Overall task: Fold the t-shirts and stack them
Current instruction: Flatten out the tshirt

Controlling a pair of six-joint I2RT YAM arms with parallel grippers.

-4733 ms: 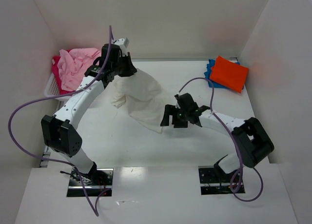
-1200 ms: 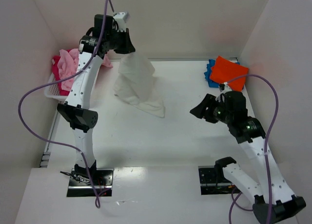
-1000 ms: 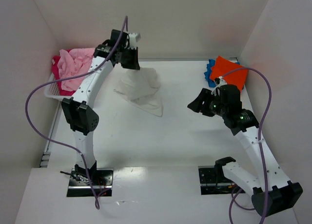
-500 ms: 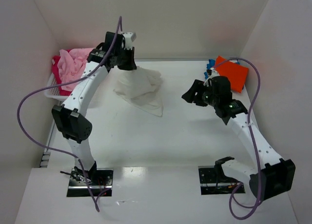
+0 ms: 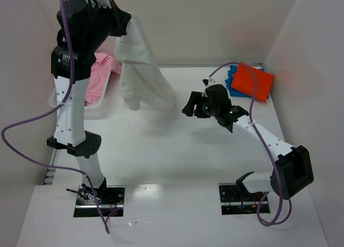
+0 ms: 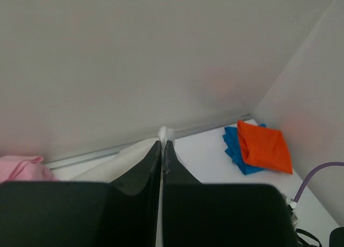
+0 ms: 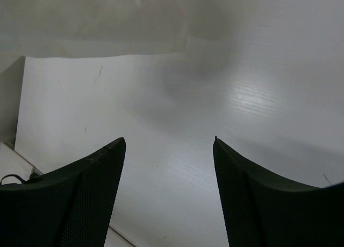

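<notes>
Left gripper (image 6: 162, 149) — cream-white t-shirt (image 5: 141, 69) aloft

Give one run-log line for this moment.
left gripper: shut on cream-white t-shirt | right gripper: open, empty | stack: orange t-shirt on blue t-shirt

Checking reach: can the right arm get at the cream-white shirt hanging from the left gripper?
Probably yes. The right gripper is open and faces the cream-white shirt, which hangs from the shut left gripper; only bare table lies between them.
</notes>
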